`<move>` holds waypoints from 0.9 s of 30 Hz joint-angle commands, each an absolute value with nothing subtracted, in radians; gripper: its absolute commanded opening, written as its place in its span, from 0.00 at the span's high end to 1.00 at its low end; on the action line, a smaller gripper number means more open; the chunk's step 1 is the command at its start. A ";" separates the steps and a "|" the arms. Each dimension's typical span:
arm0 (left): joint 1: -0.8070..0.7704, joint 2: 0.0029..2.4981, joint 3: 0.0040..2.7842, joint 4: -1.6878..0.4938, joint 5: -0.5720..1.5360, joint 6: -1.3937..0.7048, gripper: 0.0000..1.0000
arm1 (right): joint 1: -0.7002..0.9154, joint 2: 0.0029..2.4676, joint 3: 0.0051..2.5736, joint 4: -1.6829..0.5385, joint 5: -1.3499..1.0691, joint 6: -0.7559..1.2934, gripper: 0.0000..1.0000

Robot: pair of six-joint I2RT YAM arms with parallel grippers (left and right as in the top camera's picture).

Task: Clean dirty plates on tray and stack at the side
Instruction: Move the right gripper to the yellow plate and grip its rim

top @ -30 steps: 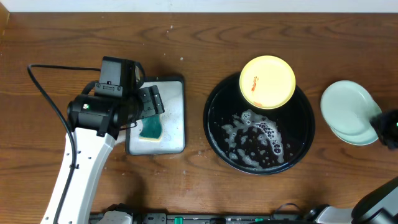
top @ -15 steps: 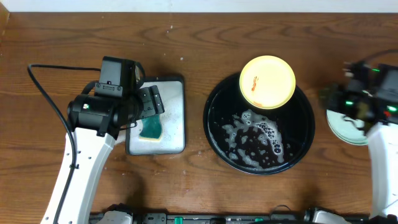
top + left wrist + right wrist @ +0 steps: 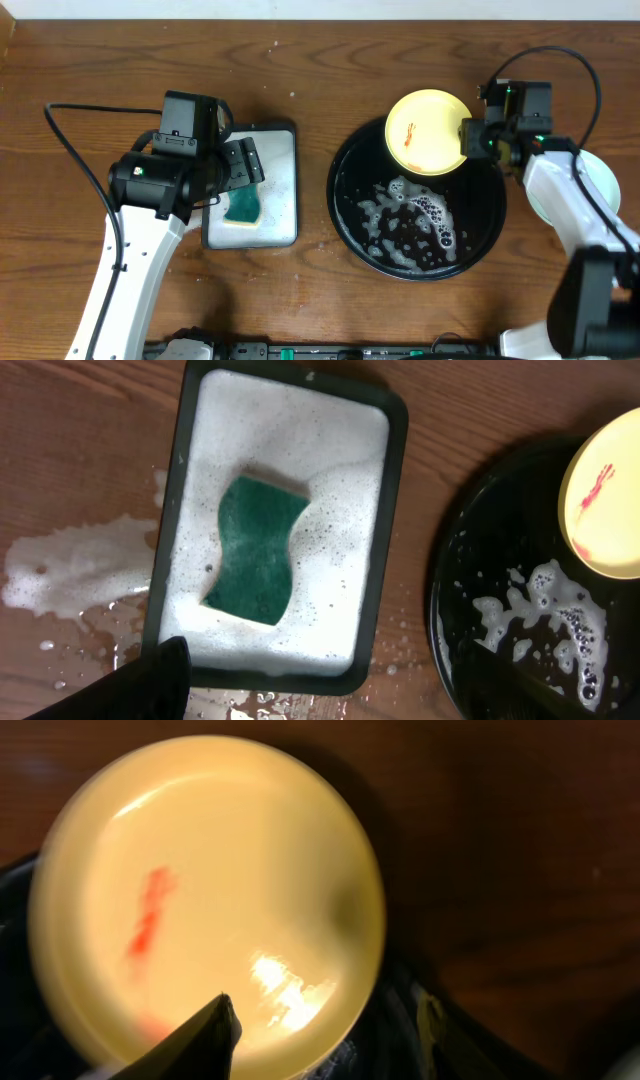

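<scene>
The yellow plate (image 3: 425, 132) with a red-orange smear leans on the far rim of the black tray (image 3: 350, 215). In the right wrist view the plate (image 3: 200, 870) fills the left half of the frame. My right gripper (image 3: 474, 140) is open at the plate's right edge, one finger over the plate and one outside its rim (image 3: 325, 1030). The mint-green plates (image 3: 605, 185) lie stacked right of the tray, mostly hidden by my right arm. My left gripper (image 3: 243, 168) is open and empty above the sponge dish (image 3: 280, 135).
A green sponge (image 3: 255, 550) lies in foam in the white dark-rimmed dish (image 3: 390, 510). Soap foam (image 3: 410, 215) lies in patches on the tray's floor. Foam and water (image 3: 70, 565) are spilled on the wood left of the dish.
My right arm has swung in from the right side, past the mint-green plates, to the yellow plate's right edge. The left arm, plate and sponge have not moved.
</scene>
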State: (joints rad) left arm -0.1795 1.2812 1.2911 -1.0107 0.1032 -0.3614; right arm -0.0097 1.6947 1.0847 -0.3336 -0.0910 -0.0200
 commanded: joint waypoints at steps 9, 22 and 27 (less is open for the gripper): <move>-0.178 1.280 1.298 -1.012 0.105 -0.352 0.16 | -0.015 1.931 1.095 -0.243 -0.061 0.057 0.92; -0.178 1.280 1.298 -1.012 0.105 -0.352 0.16 | 0.006 1.668 1.096 -0.578 -0.088 0.229 0.99; -0.178 1.280 1.298 -1.012 0.105 -0.352 0.16 | 0.020 1.594 1.096 -0.776 -0.112 0.309 0.99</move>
